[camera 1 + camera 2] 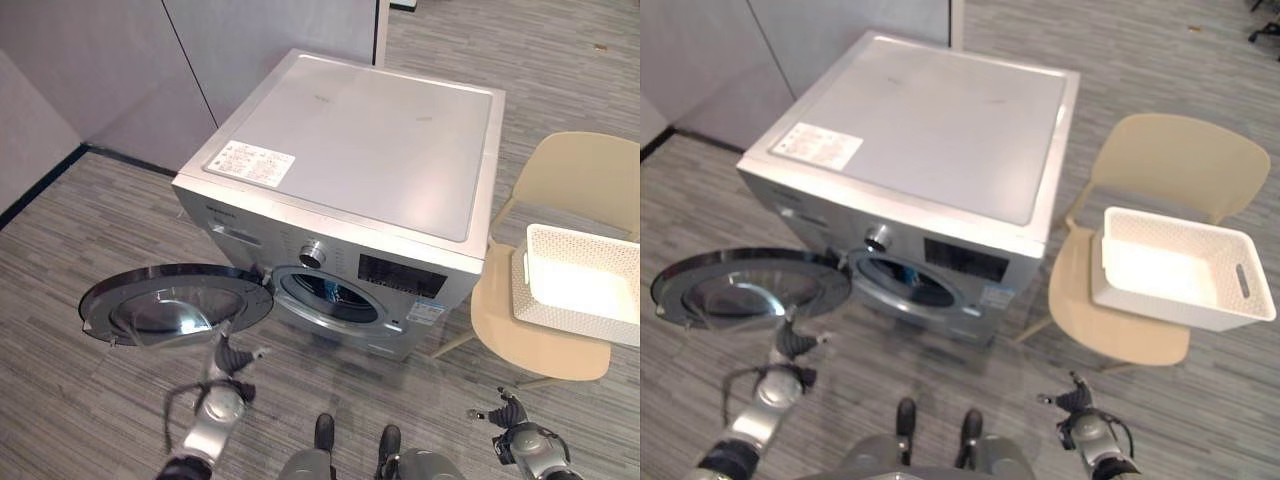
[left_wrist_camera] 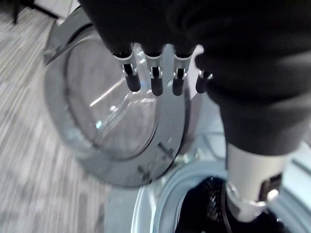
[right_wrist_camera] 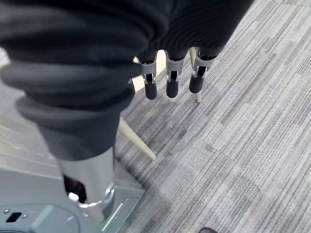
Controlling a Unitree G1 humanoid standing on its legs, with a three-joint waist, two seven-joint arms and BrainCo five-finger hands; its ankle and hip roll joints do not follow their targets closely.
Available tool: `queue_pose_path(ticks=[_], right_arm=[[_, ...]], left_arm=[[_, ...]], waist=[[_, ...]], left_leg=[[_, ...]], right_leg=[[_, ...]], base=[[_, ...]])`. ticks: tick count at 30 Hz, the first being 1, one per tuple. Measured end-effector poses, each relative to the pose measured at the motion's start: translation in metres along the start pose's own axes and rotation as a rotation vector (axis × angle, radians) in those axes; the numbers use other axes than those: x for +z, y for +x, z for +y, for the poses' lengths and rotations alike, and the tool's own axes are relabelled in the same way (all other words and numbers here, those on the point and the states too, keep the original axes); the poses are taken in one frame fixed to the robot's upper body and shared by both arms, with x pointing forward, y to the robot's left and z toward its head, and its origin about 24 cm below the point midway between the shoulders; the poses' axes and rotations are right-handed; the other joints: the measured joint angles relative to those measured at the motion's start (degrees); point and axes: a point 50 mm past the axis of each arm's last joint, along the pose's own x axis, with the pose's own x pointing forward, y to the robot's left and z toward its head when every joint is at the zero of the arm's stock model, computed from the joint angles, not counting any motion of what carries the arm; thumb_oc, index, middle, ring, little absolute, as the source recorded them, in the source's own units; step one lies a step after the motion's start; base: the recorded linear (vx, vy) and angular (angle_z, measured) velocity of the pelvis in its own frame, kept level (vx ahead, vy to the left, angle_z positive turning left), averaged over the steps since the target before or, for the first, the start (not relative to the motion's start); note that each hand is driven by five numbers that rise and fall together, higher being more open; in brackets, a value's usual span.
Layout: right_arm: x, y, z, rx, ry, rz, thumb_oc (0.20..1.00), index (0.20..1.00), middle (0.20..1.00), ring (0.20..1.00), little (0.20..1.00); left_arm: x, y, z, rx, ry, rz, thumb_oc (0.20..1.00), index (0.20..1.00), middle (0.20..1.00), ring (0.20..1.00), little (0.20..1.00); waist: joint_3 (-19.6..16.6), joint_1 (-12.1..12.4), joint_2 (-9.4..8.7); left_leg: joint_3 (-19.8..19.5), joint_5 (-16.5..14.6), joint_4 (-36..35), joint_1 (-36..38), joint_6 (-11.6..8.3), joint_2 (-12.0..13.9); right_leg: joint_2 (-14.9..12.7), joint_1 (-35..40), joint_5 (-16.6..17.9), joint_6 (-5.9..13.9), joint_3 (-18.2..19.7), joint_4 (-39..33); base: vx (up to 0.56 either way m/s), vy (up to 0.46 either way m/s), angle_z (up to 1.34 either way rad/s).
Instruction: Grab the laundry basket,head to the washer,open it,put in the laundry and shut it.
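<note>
- Left eye view: the silver washer (image 1: pixel 360 190) stands on the grey carpet floor (image 1: pixel 90 400) with its round door (image 1: pixel 175 303) swung fully open to the robot's left, glass pane facing up.
- The drum opening (image 1: pixel 328 296) sits below the control panel and looks dark inside; in the left wrist view the dark drum wall shows just inside the rim.
- A white laundry basket (image 1: pixel 1180 268) rests on the seat of a beige chair (image 1: pixel 1175 165) just right of the washer; its inside looks bare white, with no clothes visible in it.
- The basket overhangs the seat's right edge, and a slot handle shows in its right end wall.
- The left hand (image 1: pixel 232 356) hangs just below the near edge of the open door, fingers (image 2: pixel 156 80) straight and relaxed, holding nothing; I cannot tell whether it touches the door.
- The right hand (image 1: pixel 1072 399) hovers low over the floor in front of the chair, fingers (image 3: pixel 171 83) loose and straight, holding nothing.
</note>
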Motion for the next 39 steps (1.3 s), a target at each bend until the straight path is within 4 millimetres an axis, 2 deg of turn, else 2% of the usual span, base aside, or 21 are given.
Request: queue_pose_path(ticks=[3,4,6,8,10,15,17,19,23,27,29,31,35,37,39], right_arm=[[-0.002,0.0,0.0,0.014,-0.012,0.007,1.0,1.0,1.0,1.0,1.0],[0.001,0.001,-0.001,0.026,-0.015,-0.002,1.0,1.0,1.0,1.0,1.0],[0.005,0.003,-0.004,0.027,-0.019,-0.013,1.0,1.0,1.0,1.0,1.0],[0.011,0.004,-0.007,0.028,-0.032,-0.031,1.0,1.0,1.0,1.0,1.0],[0.013,0.006,-0.014,0.031,-0.086,-0.044,1.0,1.0,1.0,1.0,1.0],[0.009,0.006,-0.017,0.043,-0.119,-0.039,1.0,1.0,1.0,1.0,1.0],[0.019,0.008,-0.017,0.05,-0.127,-0.068,1.0,1.0,1.0,1.0,1.0],[0.024,0.009,-0.019,0.05,-0.131,-0.078,1.0,1.0,1.0,1.0,1.0],[0.047,0.014,-0.023,0.041,-0.132,-0.132,1.0,1.0,1.0,1.0,1.0],[0.06,0.015,-0.023,0.039,-0.13,-0.17,1.0,1.0,1.0,1.0,1.0],[0.064,0.015,-0.023,0.038,-0.128,-0.183,1.0,1.0,1.0,1.0,1.0],[0.062,0.014,-0.023,0.038,-0.131,-0.185,1.0,1.0,1.0,1.0,1.0],[0.053,0.012,-0.021,0.047,-0.169,-0.17,1.0,1.0,1.0,1.0,1.0],[0.047,0.01,-0.019,0.055,-0.181,-0.157,1.0,1.0,1.0,1.0,1.0],[0.038,0.007,-0.015,0.074,-0.189,-0.141,1.0,1.0,1.0,1.0,1.0]], left_arm=[[0.016,0.016,0.026,0.055,0.094,-0.05,1.0,1.0,1.0,1.0,1.0],[0.028,0.033,0.058,0.123,0.246,-0.086,1.0,1.0,1.0,1.0,1.0],[0.036,0.047,0.086,0.185,0.352,-0.065,1.0,1.0,1.0,1.0,1.0],[0.035,0.055,0.118,0.247,0.444,-0.005,1.0,1.0,1.0,1.0,1.0],[0.032,0.062,0.146,0.266,0.568,0.087,1.0,1.0,1.0,1.0,1.0],[0.037,0.066,0.162,0.212,0.743,0.117,1.0,1.0,1.0,1.0,1.0],[0.032,0.064,0.179,0.211,0.77,0.17,1.0,1.0,1.0,1.0,1.0],[0.025,0.061,0.183,0.195,0.771,0.208,1.0,1.0,1.0,1.0,1.0],[0.014,0.056,0.183,0.215,0.738,0.218,1.0,1.0,1.0,1.0,1.0],[0.005,0.052,0.183,0.21,0.683,0.233,1.0,1.0,1.0,1.0,1.0],[-0.013,0.045,0.173,0.182,0.65,0.266,1.0,1.0,1.0,1.0,1.0],[-0.024,0.042,0.156,0.134,0.664,0.27,1.0,1.0,1.0,1.0,1.0],[-0.039,0.032,0.115,0.062,0.572,0.236,1.0,1.0,1.0,1.0,1.0],[-0.039,0.026,0.084,0.065,0.396,0.219,1.0,1.0,1.0,1.0,1.0],[-0.04,0.019,0.062,0.03,0.309,0.204,1.0,1.0,1.0,1.0,1.0]], waist=[[-0.88,-0.5,0.08],[-0.97,-1.21,0.07],[-1.06,-1.67,0.26],[-1.54,-2.9,0.47],[-1.73,-3.06,0.82],[-1.55,-3.11,0.5],[0.45,-3.17,-1.0],[2.13,-3.0,-2.09],[5.88,-2.5,-2.57],[6.22,-2.83,-2.02],[6.33,-2.76,-1.73],[6.38,-2.83,-1.05],[5.43,-2.38,1.34],[4.9,-2.11,2.26],[4.23,-1.53,2.86]], left_leg=[[0.06,-0.05,0.0,0.09,0.06,0.0],[0.24,-0.05,-0.1,-0.02,0.05,0.1],[0.65,-0.06,-0.13,-0.17,0.04,0.16],[1.74,-0.23,-0.06,-1.23,-0.18,0.19],[2.95,-0.12,0.1,-3.35,-0.11,0.28],[3.75,-0.13,0.48,-6.16,-0.1,0.09],[4.16,-0.12,1.24,-8.43,-0.1,0.17],[4.28,-0.17,1.31,-8.62,-0.13,0.2],[4.87,-0.06,1.48,-10.08,-0.04,0.15],[4.93,-0.07,0.93,-8.66,-0.03,0.04],[5.07,-0.07,-0.09,-6.67,-0.03,0.03],[4.96,-0.08,-0.31,-5.36,-0.04,-0.08],[4.87,-0.07,-1.13,-3.67,-0.05,-0.49],[4.84,-0.06,-1.1,-1.94,-0.05,-1.05],[4.74,-0.06,-1.15,-0.18,-0.05,-1.39]], right_leg=[[0.22,0.31,0.16,0.19,0.45,-0.99],[0.35,-0.05,0.19,0.23,0.64,-1.01],[0.44,-0.39,0.27,0.37,1.12,-1.05],[0.52,-2.05,0.45,0.72,2.17,-0.95],[0.57,-4.51,1.26,1.11,3.28,-0.83],[0.41,-7.86,1.63,1.09,4.33,-0.17],[0.42,-10.5,1.71,1.03,4.8,0.73],[0.44,-10.75,1.7,1.05,4.96,0.78],[0.39,-12.13,2.31,1.24,5.4,0.62],[0.4,-10.19,2.83,1.09,5.71,-1.37],[0.47,-8.23,3.02,1.07,5.88,-2.64],[0.43,-6.02,3.32,1.39,5.93,-4.36],[0.36,-2.65,4.56,1.44,5.7,-8.46],[-0.09,0.1,4.81,1.65,5.41,-10.23],[-0.36,2.5,4.88,1.76,5.37,-11.26]], base=[[0.08,0.081,-0.01],[0.05,0.092,-0.08],[0.02,0.073,-0.15],[0.0,0.07,-0.24],[0.0,0.075,-0.34],[-0.03,0.067,-0.13],[-0.02,0.082,-0.12],[-0.01,0.07,-0.06],[0.01,0.027,-0.05],[0.02,0.014,-0.05],[0.02,-0.002,-0.09],[0.01,-0.008,-0.04],[0.02,-0.049,0.06],[0.03,-0.045,0.12],[0.01,-0.093,0.13]])
